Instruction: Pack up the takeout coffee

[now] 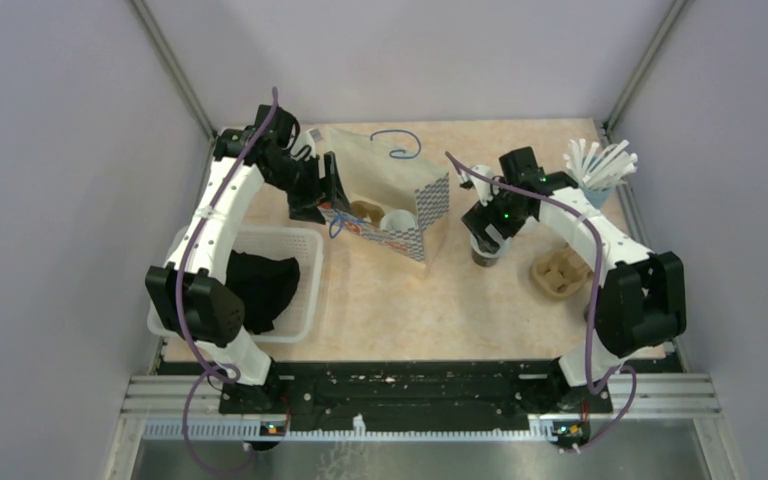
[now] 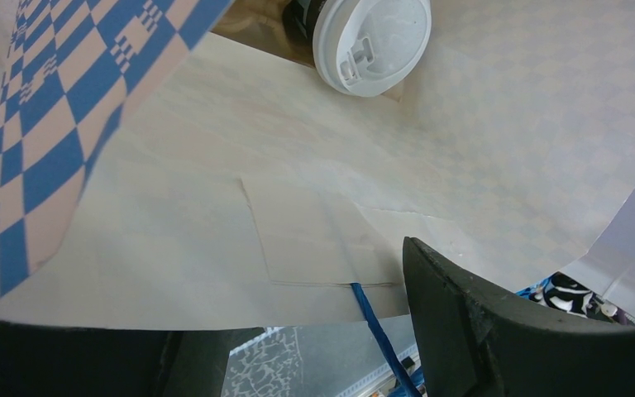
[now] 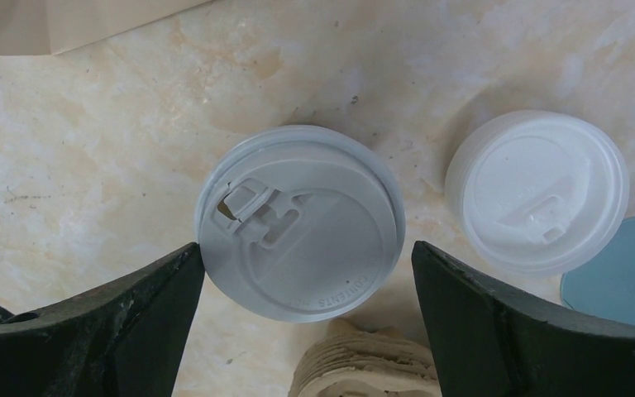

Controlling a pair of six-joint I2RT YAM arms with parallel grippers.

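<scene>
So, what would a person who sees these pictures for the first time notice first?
First, the blue-checked paper bag standing open toward the back of the table, left of centre, with one lidded takeaway cup inside it and the left arm's jaws spread at its mouth. Next, to the right of the bag, the right arm's jaws are wide open on either side of a second lidded cup on the table.

Bright, even, diffuse light; soft shadows, slightly blurred foreground.
</scene>
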